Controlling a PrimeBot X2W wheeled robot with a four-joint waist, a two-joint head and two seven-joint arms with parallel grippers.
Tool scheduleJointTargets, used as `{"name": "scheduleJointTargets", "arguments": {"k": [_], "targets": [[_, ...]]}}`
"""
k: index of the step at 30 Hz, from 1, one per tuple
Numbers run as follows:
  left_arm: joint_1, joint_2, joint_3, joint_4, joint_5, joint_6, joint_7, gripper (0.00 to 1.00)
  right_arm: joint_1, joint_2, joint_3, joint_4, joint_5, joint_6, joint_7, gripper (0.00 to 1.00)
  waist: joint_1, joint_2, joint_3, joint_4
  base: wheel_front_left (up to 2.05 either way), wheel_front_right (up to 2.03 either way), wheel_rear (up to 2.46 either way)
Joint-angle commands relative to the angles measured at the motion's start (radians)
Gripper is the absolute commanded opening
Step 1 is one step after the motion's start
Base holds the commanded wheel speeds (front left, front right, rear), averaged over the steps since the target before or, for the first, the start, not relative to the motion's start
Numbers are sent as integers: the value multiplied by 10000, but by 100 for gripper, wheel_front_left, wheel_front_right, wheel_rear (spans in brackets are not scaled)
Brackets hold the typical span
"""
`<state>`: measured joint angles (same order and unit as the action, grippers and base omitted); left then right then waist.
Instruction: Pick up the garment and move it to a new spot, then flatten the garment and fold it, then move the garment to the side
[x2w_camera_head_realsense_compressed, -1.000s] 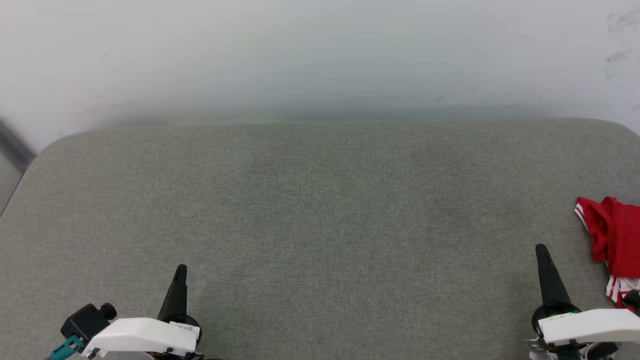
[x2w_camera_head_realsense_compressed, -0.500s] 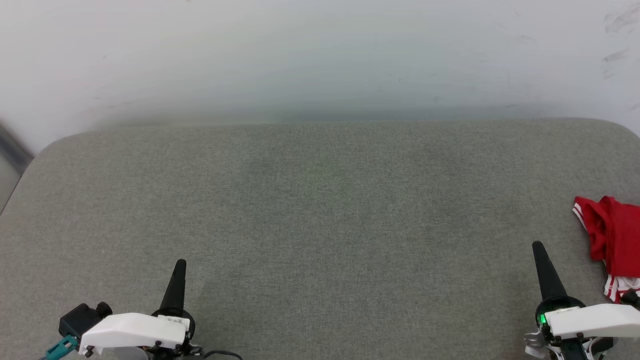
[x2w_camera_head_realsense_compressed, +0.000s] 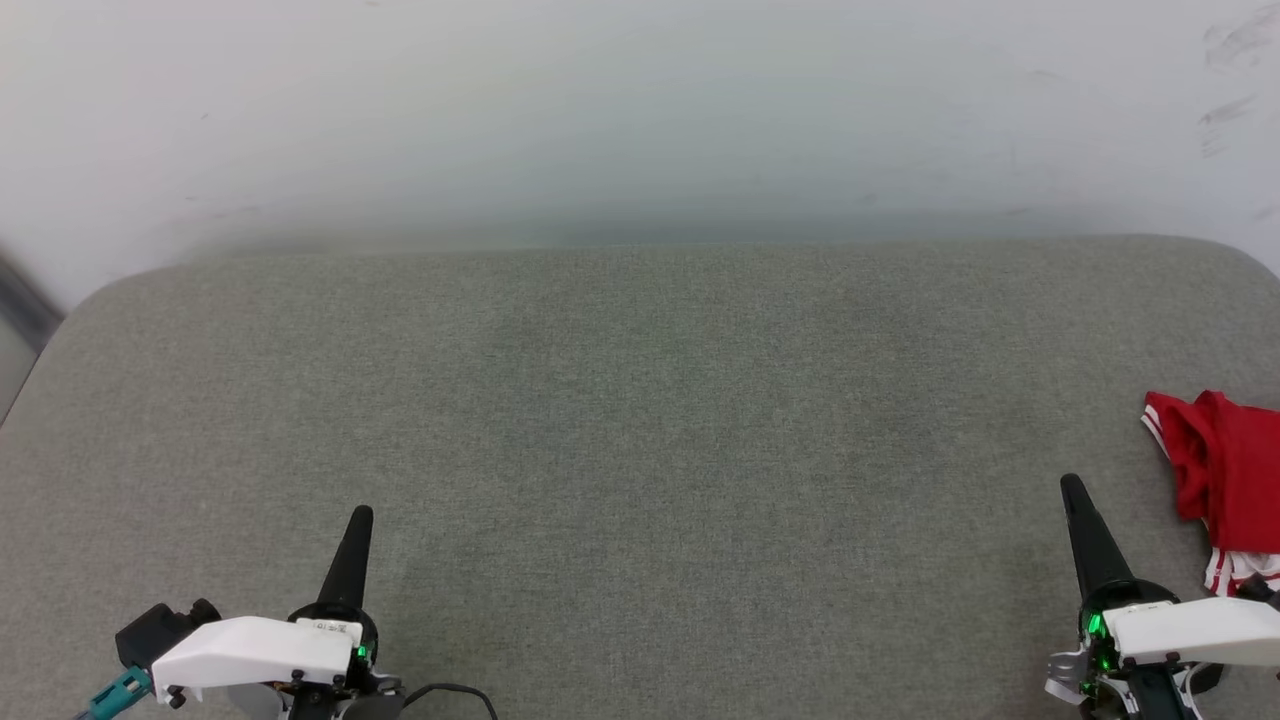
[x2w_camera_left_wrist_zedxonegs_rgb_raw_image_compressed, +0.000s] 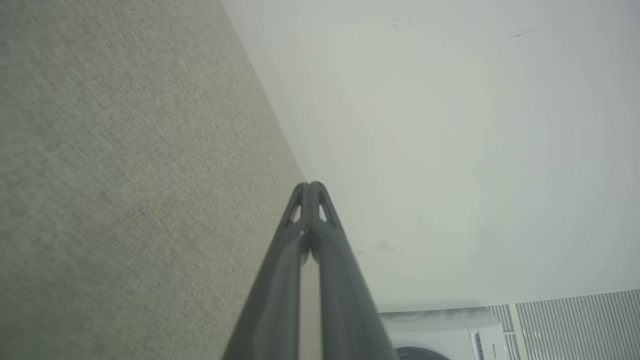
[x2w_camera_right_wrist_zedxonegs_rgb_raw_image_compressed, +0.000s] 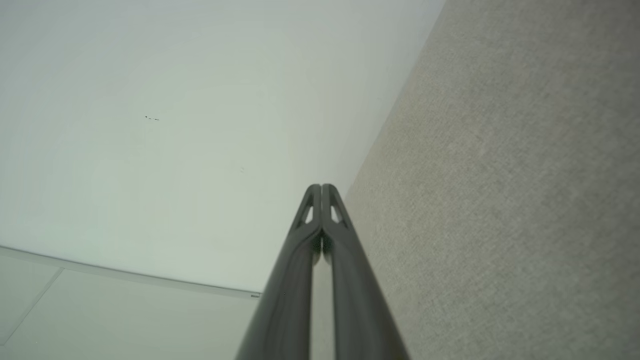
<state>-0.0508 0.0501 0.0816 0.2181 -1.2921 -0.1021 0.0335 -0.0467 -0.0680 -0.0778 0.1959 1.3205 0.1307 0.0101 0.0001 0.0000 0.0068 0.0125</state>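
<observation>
At the right edge of the head view, on the grey fabric-covered surface (x2w_camera_head_realsense_compressed: 640, 420): the garment (x2w_camera_head_realsense_compressed: 1225, 465), red, bunched in a heap, with red-and-white striped trim at its far-left corner and its near end, and partly cut off by the frame. Just left of it, not touching: the right gripper (x2w_camera_head_realsense_compressed: 1072, 484), jaws pressed together into one dark point, holding nothing, aimed toward the pale wall (x2w_camera_head_realsense_compressed: 640, 120). Well apart, at lower left: the left gripper (x2w_camera_head_realsense_compressed: 361, 513), likewise closed tight and empty, aimed the same way. In the left wrist view, jaws meeting at the tips with no gap, seen against fabric and wall; low at the right, a white appliance (x2w_camera_left_wrist_zedxonegs_rgb_raw_image_compressed: 450, 332). In the right wrist view, jaws equally closed, seen against wall and fabric.
</observation>
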Motion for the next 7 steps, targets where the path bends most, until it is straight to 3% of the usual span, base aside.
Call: {"name": "scheduleJointTargets", "arguments": {"k": [1, 7], "targets": [[-224, 13, 60, -31, -157, -60, 60, 0, -216, -67, -15, -19, 154, 1, 55, 0, -1, 0, 0, -1, 0, 0, 0], [-280, 12, 108, 24, -686, -106, 185, 0, -276, -58, -30, 74, 674, 1, 189, 0, -1, 0, -6, -20, 0, 0, 0]]}}
